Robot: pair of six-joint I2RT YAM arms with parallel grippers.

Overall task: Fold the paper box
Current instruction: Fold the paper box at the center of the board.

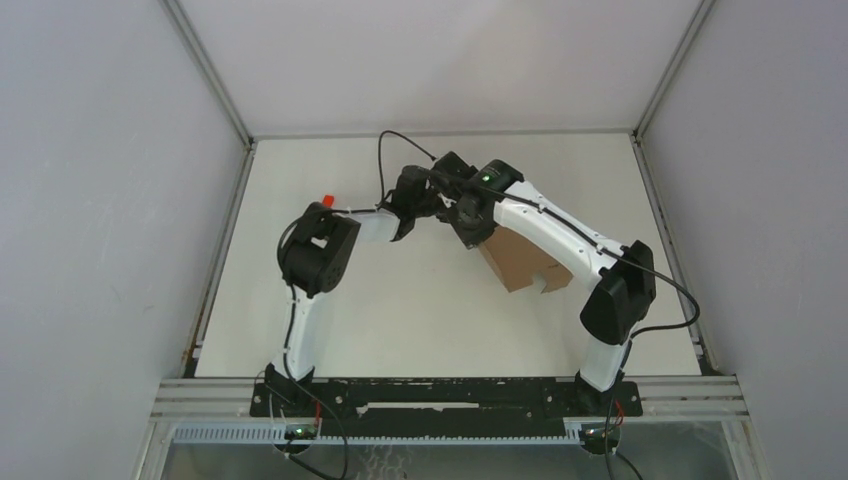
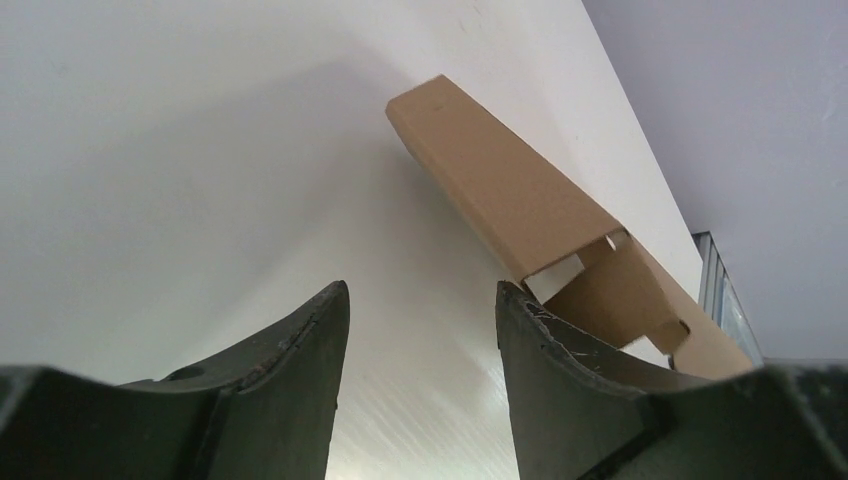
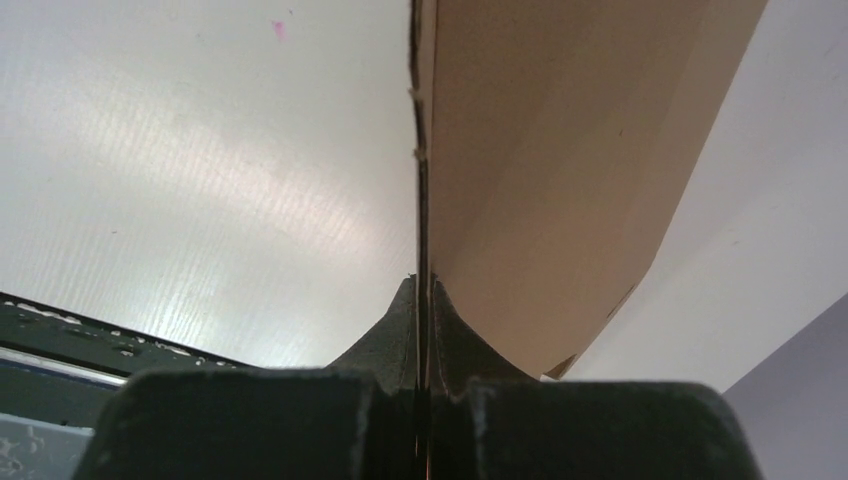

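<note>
At the far left a small red block (image 1: pixel 326 201) sits on the white table (image 1: pixel 400 320), whose surface shows fine ribbing under a soft sheen. Next comes our left gripper (image 2: pixel 420 300). Its dark, scuffed fingers stand apart with nothing between them, aimed at the box (image 2: pixel 500 190) but short of it. Our right gripper (image 3: pixel 422 285) is pinched tight on a thin cardboard panel, whose edge runs straight up between its pads.

The box lies right of centre, under the right wrist, and seems tilted up off the table. It is plain brown cardboard, matte and smooth, bent into a long flat-sided sleeve with a notched flap and a slot at one end.

We judge the fold partway done, with one wall up and the end flaps loose. The next move calls for the left fingers to reach a free flap, close on it and bend it along its crease while the right steadies the panel.
</note>
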